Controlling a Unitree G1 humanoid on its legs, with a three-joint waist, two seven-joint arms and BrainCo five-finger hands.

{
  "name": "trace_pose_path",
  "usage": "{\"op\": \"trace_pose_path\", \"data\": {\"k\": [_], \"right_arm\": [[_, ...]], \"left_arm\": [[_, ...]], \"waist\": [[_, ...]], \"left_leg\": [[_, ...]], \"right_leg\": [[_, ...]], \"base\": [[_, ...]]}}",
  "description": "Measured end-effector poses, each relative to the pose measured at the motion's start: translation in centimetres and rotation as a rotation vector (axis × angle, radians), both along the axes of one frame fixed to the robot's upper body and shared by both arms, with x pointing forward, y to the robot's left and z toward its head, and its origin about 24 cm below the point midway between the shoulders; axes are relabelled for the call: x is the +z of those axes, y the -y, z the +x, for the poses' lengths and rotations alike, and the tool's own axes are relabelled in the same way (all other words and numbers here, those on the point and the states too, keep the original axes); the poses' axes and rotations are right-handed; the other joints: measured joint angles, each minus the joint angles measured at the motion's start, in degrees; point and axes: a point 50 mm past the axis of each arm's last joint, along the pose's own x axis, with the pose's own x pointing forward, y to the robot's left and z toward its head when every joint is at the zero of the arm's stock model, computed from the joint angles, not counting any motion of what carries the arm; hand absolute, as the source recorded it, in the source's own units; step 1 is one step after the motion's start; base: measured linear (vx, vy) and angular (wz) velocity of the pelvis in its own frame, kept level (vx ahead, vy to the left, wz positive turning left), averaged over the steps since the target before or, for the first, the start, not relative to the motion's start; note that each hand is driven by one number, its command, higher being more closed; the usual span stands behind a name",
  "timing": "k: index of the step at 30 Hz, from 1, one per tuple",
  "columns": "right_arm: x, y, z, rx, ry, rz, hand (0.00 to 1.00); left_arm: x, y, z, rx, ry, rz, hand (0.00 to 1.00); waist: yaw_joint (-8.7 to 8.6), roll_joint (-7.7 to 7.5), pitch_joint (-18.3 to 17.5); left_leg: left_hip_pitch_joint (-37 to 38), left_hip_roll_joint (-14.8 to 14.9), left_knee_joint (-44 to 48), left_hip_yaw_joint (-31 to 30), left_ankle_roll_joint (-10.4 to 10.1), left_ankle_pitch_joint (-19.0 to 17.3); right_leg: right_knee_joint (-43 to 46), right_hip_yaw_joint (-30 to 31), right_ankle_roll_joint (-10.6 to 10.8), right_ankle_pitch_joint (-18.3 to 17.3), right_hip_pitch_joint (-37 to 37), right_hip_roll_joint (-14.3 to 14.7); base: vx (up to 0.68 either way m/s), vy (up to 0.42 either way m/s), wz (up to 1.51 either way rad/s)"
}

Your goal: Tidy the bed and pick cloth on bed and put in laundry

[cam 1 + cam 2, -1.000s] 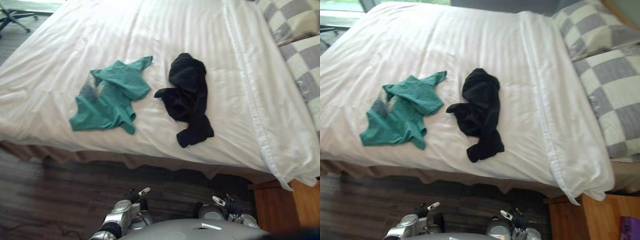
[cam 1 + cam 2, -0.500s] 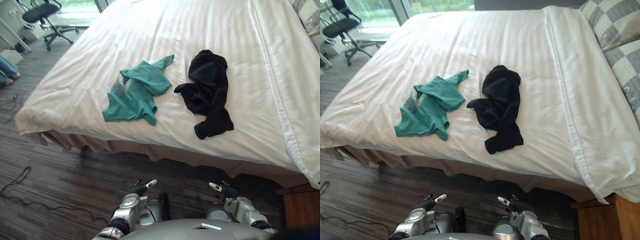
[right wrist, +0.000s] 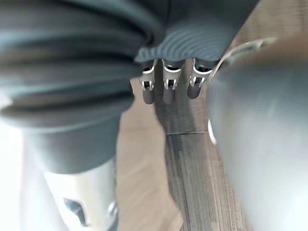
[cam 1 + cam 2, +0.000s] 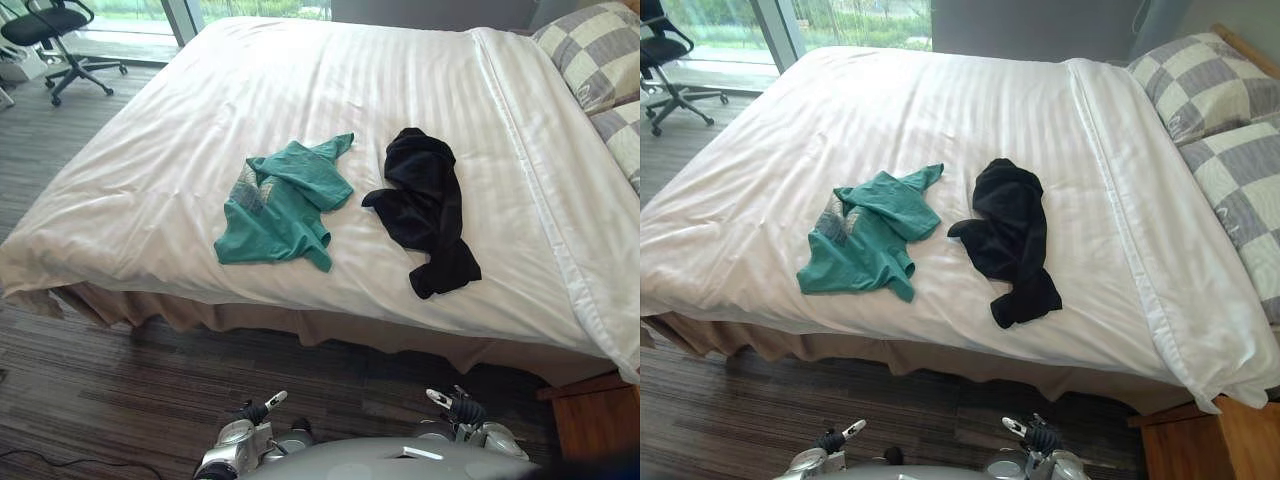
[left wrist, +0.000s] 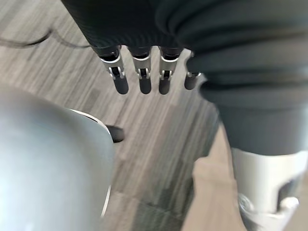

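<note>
A green cloth [image 4: 283,205] lies crumpled on the white bed [image 4: 300,80], left of the middle and near the front edge. A black cloth [image 4: 425,205] lies bunched just to its right, apart from it. My left hand [image 4: 248,414] and right hand [image 4: 456,408] hang low over the dark wooden floor, well short of the bed and of both cloths. In the left wrist view the fingers [image 5: 140,77] hang straight and hold nothing. The right wrist view has its fingers [image 3: 166,86] straight too, above bare floor.
Checked pillows [image 4: 598,45] sit at the head of the bed on the right. A wooden nightstand [image 4: 598,420] stands at the bed's near right corner. A black office chair [image 4: 55,25] is at the far left by the window. A beige bed skirt [image 4: 300,320] hangs along the front.
The camera has shifted, so the whole bed now shows further back and more level. Both cloths lie where they were. My hands stay low by my sides.
</note>
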Motion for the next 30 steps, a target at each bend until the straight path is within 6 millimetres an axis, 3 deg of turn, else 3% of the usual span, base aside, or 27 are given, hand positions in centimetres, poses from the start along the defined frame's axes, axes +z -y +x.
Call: {"op": "trace_pose_path", "data": {"k": [2, 4, 6, 9, 12, 15, 17, 30], "right_arm": [[0.0, -1.0, 0.2, 0.024, 0.011, 0.03, 0.0], [0.0, -1.3, 0.2, 0.063, 0.004, 0.041, 0.0], [0.0, -1.3, 0.3, 0.096, 0.002, 0.038, 0.0], [0.0, -1.5, 0.5, 0.122, -0.001, 0.04, 0.0], [0.0, -1.7, 1.0, 0.133, -0.014, 0.043, 0.0], [-0.1, -2.1, 0.9, 0.139, -0.022, 0.044, 0.0], [-0.1, -1.9, 1.0, 0.126, -0.023, 0.035, 0.0], [-0.4, -1.5, 0.3, 0.091, -0.068, 0.025, 0.0]], "left_arm": [[0.1, 0.2, 0.4, -0.028, 0.005, -0.007, 0.0], [0.1, 0.7, 1.0, -0.055, 0.013, -0.015, 0.0], [0.2, 1.2, 1.4, -0.053, 0.023, -0.031, 0.0], [0.1, 1.2, 1.2, -0.038, 0.026, -0.042, 0.0], [0.1, 0.6, 0.7, -0.005, 0.041, -0.077, 0.0], [0.0, -0.1, 0.1, 0.02, 0.042, -0.079, 0.0], [-0.1, -0.3, -0.6, 0.054, 0.026, -0.08, 0.0], [-0.2, 0.3, -0.7, 0.025, 0.007, -0.107, 0.0]], "waist": [[0.13, -1.51, -0.5], [-0.01, -1.8, -0.7], [-0.01, -1.44, -0.4], [0.01, -1.35, -0.4], [0.12, -1.2, 0.9], [0.12, -2.13, 1.1], [0.08, -1.77, 1.4], [-0.06, -0.67, 0.7]], "left_leg": [[1.0, 0.0, -1.2, 0.4, -0.2, 0.9], [1.2, 0.2, -1.0, 1.5, 0.0, 1.3], [1.7, 0.4, -0.9, 2.0, 0.0, 1.3], [2.1, 0.6, -0.9, 3.0, -0.3, 1.5], [4.6, 1.7, -1.1, 4.6, -0.6, 1.7], [5.2, 1.8, -1.8, 5.3, -1.8, 2.3], [5.3, 2.4, -2.1, 5.8, -2.0, 3.0], [5.4, 2.1, -2.1, 6.7, -2.7, 1.8]], "right_leg": [[-0.2, 1.6, -1.5, -2.0, 0.0, 0.5], [-1.6, 3.8, -3.5, -3.7, 1.3, 1.2], [-3.5, 4.8, -3.9, -4.5, 2.5, 1.7], [-4.1, 5.3, -2.2, -6.1, 2.9, 1.8], [-5.0, 6.4, -2.1, -6.4, 4.9, 3.1], [-5.5, 8.0, -0.4, -8.6, 4.9, 3.2], [-5.7, 8.6, -0.2, -8.5, 4.6, 3.8], [-10.5, 11.1, 1.0, -6.5, 6.6, 4.4]], "base": [[0.15, -0.094, -0.04], [0.11, -0.07, 0.08], [0.06, -0.072, -0.05], [0.01, -0.084, -0.17], [-0.05, -0.08, -0.24], [-0.11, -0.065, -0.14], [-0.16, -0.059, -0.11], [-0.04, 0.003, -0.02]]}}
